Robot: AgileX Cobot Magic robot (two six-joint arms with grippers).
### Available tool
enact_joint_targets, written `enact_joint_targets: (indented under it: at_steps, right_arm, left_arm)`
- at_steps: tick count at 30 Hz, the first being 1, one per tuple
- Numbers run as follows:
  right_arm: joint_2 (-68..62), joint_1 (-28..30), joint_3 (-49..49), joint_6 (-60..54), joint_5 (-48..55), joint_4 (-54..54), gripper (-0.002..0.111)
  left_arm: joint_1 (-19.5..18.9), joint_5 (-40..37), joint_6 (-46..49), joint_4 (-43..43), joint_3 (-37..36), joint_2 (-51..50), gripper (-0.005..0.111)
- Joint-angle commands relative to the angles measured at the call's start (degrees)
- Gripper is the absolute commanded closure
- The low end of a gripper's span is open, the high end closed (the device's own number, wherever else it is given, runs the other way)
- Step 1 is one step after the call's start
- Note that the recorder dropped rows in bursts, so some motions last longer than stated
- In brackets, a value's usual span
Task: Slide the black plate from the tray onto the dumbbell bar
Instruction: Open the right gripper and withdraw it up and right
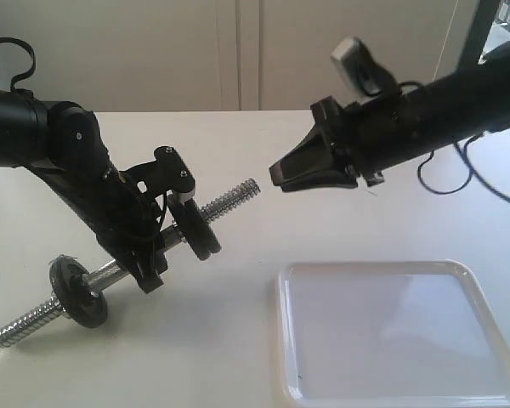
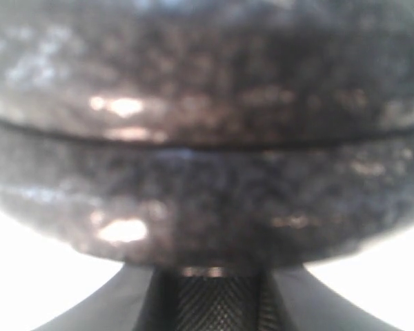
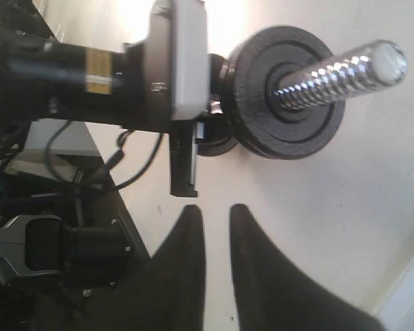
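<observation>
1. We find the tray (image 1: pixel 391 331) with no plate lying in it, so the pick-up from it looks finished.
2. The plate (image 1: pixel 197 231) sits on the bar (image 1: pixel 229 201). The rod runs through its centre hole, and the threaded raised end sticks out bare beyond it.
3. A second disc (image 1: pixel 78 293) sits on the bar near its low end, close to the worktop (image 1: pixel 238 357).
4. The left end effector (image 1: pixel 160 238) grips the bar at its middle, just beside the plate, and holds the bar tilted. Its wrist view shows only blurred dark metal, so we judge this grip from the exterior view.
5. The right end effector (image 3: pixel 215 214) hovers off the bar's raised end, apart from both bar and plate. Its fingers are drawn nearly together with a slim gap, and nothing is between them.
6. We judge the main step done, since the plate is off the tray and on the bar.
7. Little seems left: perhaps a nudge to seat the plate further along the bar, then setting the bar down. We cannot tell whether the plate has gone as far as intended.
</observation>
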State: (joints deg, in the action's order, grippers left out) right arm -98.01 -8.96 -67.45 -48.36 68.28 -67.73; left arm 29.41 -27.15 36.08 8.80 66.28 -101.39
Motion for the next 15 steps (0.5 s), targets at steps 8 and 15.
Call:
enact_joint_targets:
  at_steps: [8, 15]
  right_arm:
    - [31.1, -0.1, 12.4, -5.1, -10.6, 7.3, 0.108]
    - [32.2, -3.1, 15.8, -5.4, -18.6, 6.4, 0.108]
  left_arm:
    - [-0.1, 3.1, -0.7, 2.6, 1.4, 3.8, 0.107]
    - [-0.1, 3.1, -1.4, 2.6, 1.4, 3.8, 0.107]
